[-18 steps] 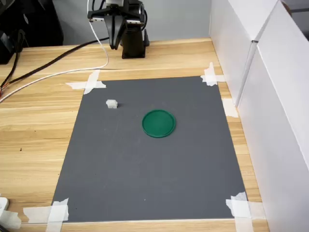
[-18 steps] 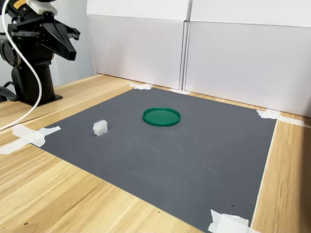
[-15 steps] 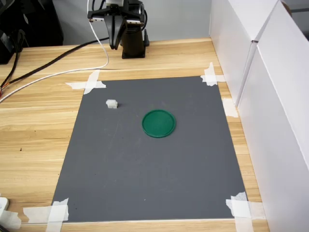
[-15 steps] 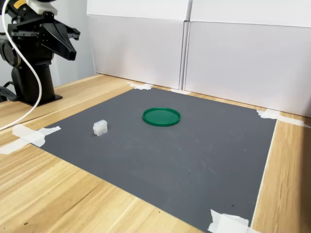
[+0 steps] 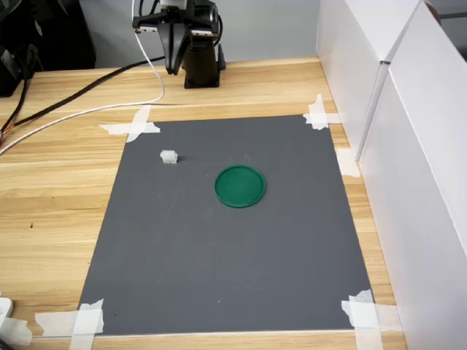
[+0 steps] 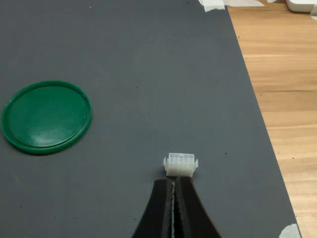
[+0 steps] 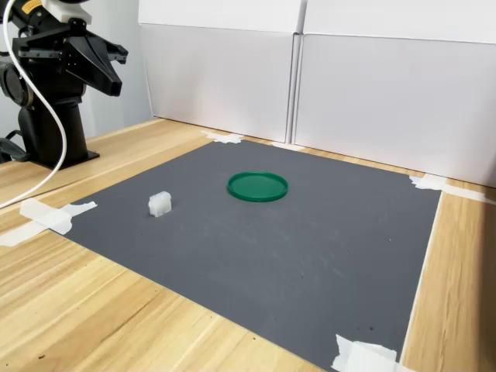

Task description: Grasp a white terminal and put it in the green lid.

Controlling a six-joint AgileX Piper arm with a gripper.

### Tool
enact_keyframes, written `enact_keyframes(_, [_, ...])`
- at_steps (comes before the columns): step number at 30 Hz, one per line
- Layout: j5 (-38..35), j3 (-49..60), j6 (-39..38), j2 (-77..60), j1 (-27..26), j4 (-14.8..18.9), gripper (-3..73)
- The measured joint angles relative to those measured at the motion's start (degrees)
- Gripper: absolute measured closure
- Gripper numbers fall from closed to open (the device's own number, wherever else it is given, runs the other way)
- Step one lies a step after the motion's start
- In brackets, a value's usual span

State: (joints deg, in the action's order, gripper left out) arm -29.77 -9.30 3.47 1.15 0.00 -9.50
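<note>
The gripper (image 6: 173,208) is up high near the arm's base, far from the mat (image 5: 219,255). Its fingers (image 6: 161,210) are pressed together with nothing between them. So the first job is to reach the terminal (image 5: 168,157) and pick it up.

The terminal sits alone on the dark mat, near the taped corner closest to the arm. In the first exterior view it is to the left of the lid (image 5: 240,186), and the two are apart, not touching.

To do this well, I think the fingers should open wide before going down. They should come down with one finger on each side of the little block, then close gently on its flat sides. It is tiny and light, so a bump could push it away. Going slowly near the mat should help.

The lid lies flat near the middle of the mat. It is empty. Nothing is in it yet.
</note>
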Motion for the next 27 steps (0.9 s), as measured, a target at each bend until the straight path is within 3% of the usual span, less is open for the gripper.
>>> enact_keyframes(6, [-1.74,-1.78,0.0,4.28,0.0,0.0,71.2])
enact_keyframes(13, [-2.77,-7.47,-1.76,18.94,0.0,0.0,71.2])
enact_keyframes(23, [-3.16,-19.82,-15.96,37.97,0.0,0.0,71.2])
enact_keyframes(27, [-6.67,-23.74,-22.61,45.07,0.0,0.71,71.2])
